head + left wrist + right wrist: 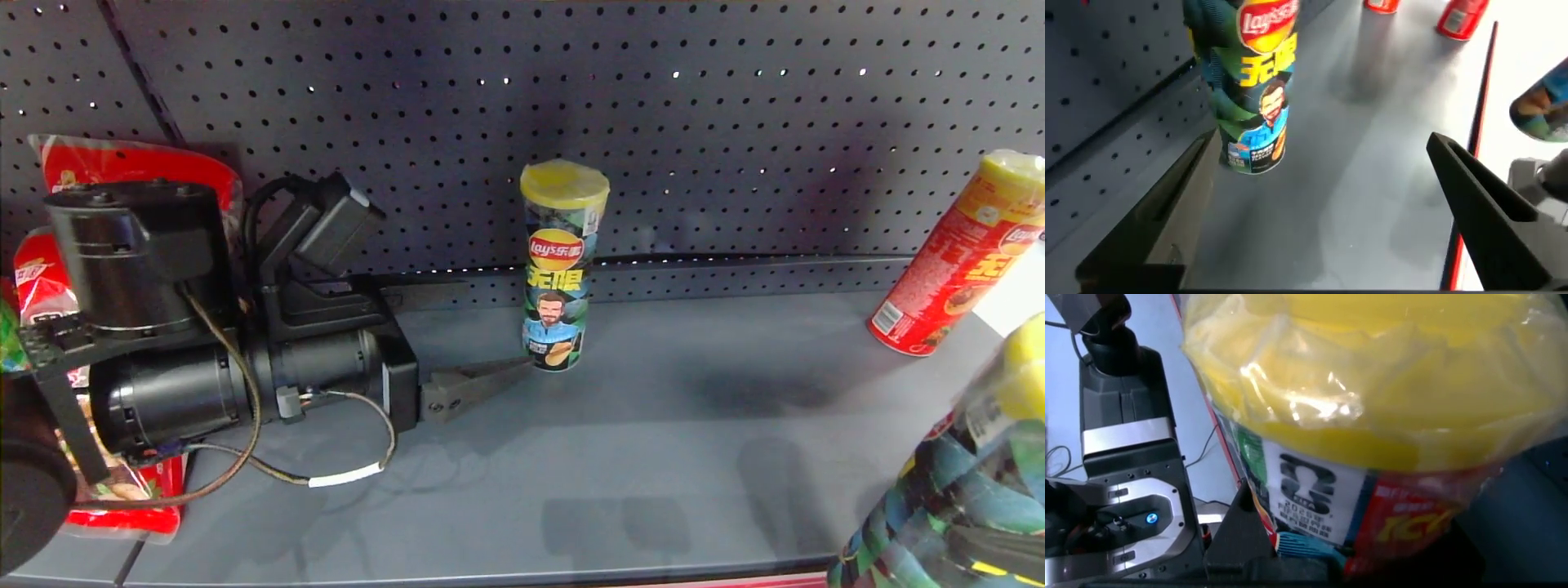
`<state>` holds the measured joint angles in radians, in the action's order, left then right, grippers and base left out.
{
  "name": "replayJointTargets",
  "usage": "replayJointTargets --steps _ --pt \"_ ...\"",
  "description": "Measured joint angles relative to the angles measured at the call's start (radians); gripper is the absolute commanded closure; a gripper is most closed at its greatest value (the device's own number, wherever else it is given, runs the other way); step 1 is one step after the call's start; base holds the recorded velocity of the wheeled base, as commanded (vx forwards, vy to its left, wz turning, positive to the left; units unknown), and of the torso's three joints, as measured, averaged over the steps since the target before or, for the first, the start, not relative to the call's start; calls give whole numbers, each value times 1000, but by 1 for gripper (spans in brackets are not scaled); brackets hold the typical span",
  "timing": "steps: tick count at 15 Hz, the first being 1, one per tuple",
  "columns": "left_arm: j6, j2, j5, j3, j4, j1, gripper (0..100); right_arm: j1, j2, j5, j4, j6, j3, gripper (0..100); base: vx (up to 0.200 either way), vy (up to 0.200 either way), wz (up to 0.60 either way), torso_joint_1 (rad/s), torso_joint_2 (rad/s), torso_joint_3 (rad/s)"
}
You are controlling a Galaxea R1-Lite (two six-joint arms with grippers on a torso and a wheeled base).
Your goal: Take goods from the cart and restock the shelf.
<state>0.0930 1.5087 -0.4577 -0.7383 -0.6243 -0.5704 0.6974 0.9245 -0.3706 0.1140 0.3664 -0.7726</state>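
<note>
A green chip can (563, 269) with a yellow lid stands upright on the grey shelf (653, 441), near the pegboard back. My left gripper (500, 351) lies low over the shelf, its fingertips just short of the can's base. In the left wrist view it (1319, 147) is open with nothing between its fingers, and the can (1253, 90) stands just beyond one fingertip. My right gripper (1315, 555) is shut on a second green chip can (963, 482) with a yellow wrapped lid (1372, 367), held off the shelf's front right corner.
A red chip can (955, 253) stands at the far right of the shelf. Red snack bags (122, 163) sit at the far left behind my left arm. The shelf's front edge has a red strip (1478, 122). Open shelf floor lies between the green can and the red one.
</note>
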Motion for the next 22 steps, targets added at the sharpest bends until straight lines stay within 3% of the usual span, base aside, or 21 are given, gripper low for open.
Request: replayJointTargets --steps 2,4,6,8,10,17,22 --pt "11 -3 -53 34 -37 53 0 1 0 0 -2 0 2 100 0 0 0 0 0 0" --pt "12 27 -67 53 -172 71 0 3 0 1 -4 0 3 100 0 0 0 0 0 0" --pt "11 107 -89 78 -337 75 0 4 0 1 -5 0 3 100 0 0 0 0 0 0" --pt "6 184 -126 92 -419 44 0 6 -1 1 -4 0 3 100 0 0 0 0 0 0" --pt "0 234 -136 80 -429 30 0 7 -4 1 -4 1 3 100 0 0 0 0 0 0" --pt "-22 348 -96 15 -430 118 0 9 -41 1 -1 1 31 100 0 0 0 0 0 0" --pt "-33 417 -99 -85 -433 114 0 9 -47 1 -2 1 38 100 0 0 0 0 0 0"
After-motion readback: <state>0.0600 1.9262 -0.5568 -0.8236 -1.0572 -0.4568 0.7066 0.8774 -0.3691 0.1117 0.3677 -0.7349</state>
